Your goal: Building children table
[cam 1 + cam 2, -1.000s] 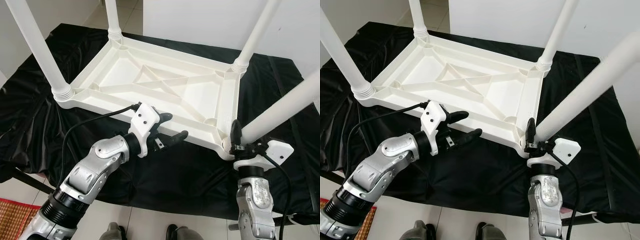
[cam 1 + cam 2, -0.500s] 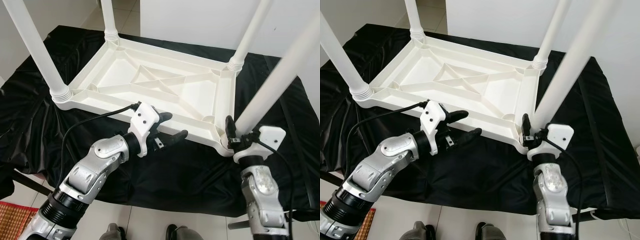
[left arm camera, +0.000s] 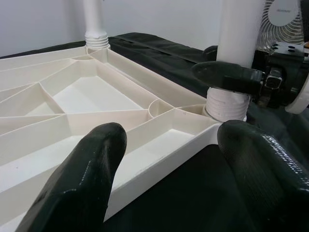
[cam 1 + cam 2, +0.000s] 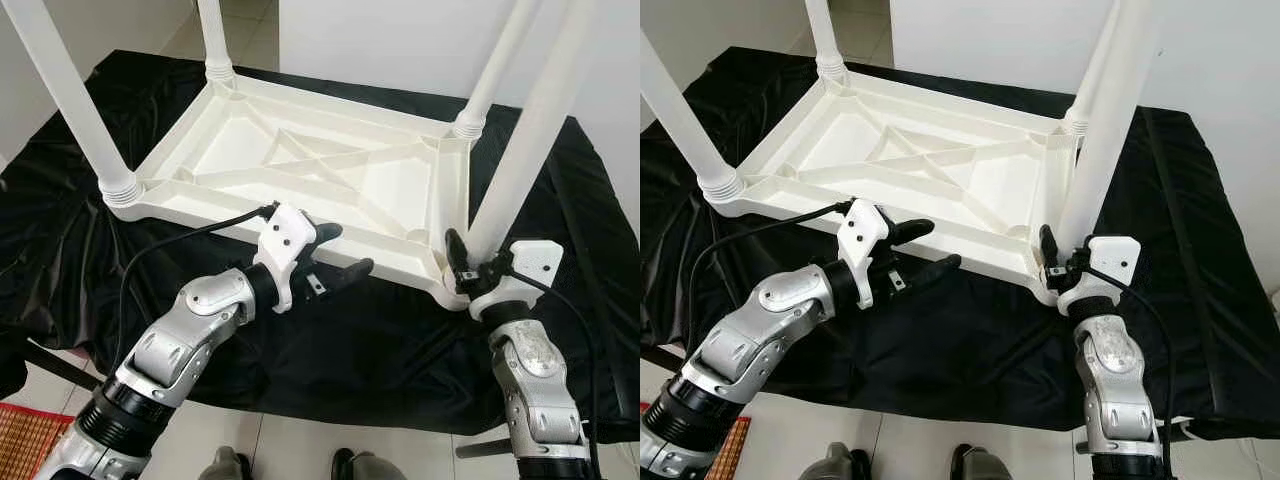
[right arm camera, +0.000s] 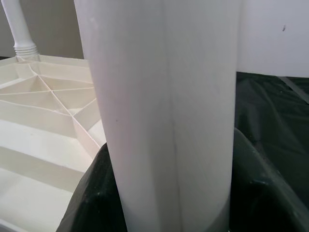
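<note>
A white plastic table top [image 4: 300, 165] lies upside down on a black cloth. Three white legs stand in its corners: near left [image 4: 70, 100], far left [image 4: 213, 40] and far right [image 4: 495, 70]. The fourth leg [image 4: 535, 130] stands almost upright on the near right corner, its threaded end [image 3: 226, 104] at the socket. My right gripper [image 4: 468, 262] is shut on this leg just above the corner, with the leg [image 5: 164, 111] between its fingers [image 5: 96, 193]. My left gripper [image 4: 345, 250] is open at the top's front edge, left of that corner, holding nothing.
The black cloth [image 4: 330, 350] hangs over the front edge of the support. Tiled floor lies below, with a red mat [image 4: 30, 440] at the lower left. A white wall rises behind, and a fan [image 3: 285, 14] stands beyond the right gripper.
The fourth leg has swung from a strong lean to the right to almost upright, with the right gripper turning with it. The left gripper has stayed in place.
</note>
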